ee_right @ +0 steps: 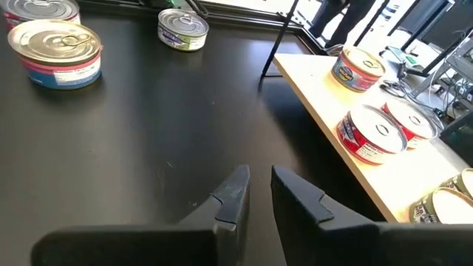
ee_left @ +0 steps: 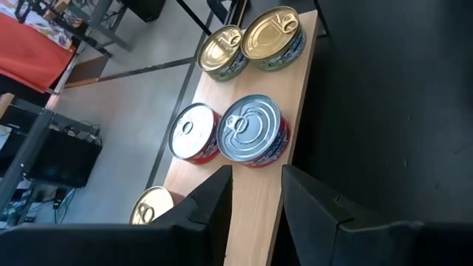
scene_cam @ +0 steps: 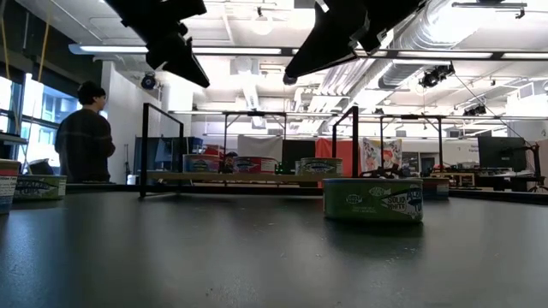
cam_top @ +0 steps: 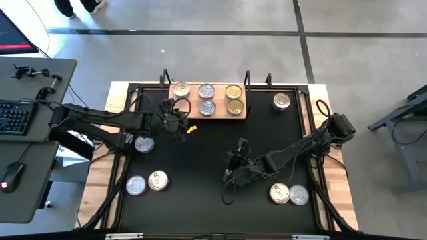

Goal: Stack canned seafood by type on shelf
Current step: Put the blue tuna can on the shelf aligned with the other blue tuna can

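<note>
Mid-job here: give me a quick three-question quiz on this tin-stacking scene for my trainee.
1. How many small round metal tins sit on the light-brown wooden board?
2. True or false: the left gripper holds a tin.
3. Which gripper is nearer the board? A) left gripper B) right gripper
Key: 1) five; 2) false, it is open and empty; 3) A.
</note>
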`<control>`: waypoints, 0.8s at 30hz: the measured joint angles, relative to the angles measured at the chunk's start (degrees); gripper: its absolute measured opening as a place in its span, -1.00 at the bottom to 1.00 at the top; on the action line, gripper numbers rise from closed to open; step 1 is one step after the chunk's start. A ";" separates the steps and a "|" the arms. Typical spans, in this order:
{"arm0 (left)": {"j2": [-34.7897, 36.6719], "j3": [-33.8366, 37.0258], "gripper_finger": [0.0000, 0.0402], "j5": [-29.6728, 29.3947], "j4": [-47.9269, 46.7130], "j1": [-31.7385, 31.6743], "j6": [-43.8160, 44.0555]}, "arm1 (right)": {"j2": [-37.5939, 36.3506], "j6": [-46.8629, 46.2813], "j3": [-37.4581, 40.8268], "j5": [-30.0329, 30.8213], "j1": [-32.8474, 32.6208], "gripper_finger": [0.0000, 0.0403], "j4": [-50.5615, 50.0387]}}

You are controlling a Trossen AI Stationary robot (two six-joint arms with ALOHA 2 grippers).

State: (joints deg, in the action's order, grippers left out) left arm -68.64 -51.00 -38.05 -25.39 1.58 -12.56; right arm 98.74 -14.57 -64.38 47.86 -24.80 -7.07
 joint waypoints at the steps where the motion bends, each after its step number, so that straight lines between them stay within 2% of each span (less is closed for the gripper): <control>1: -0.01 0.00 -0.45 0.01 -0.02 0.00 0.00 | 0.00 0.00 0.00 0.00 -0.37 -0.76 0.02; 10: 0.00 0.00 -0.45 -0.04 0.00 -0.02 0.00 | 0.00 0.02 0.00 0.18 -4.01 -0.76 -0.21; 17: -0.02 0.00 -0.45 -0.06 -0.02 -0.02 0.00 | 0.00 0.03 0.00 5.50 -5.40 -0.76 -0.85; 24: -0.02 0.00 -0.45 -0.06 -0.01 -0.02 -0.02 | 0.00 0.04 0.00 5.75 -5.38 -0.76 -0.85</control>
State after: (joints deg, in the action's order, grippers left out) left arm -68.66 -51.00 -38.11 -25.40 1.56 -12.58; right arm 98.74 -14.52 -64.38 53.60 -30.17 -7.92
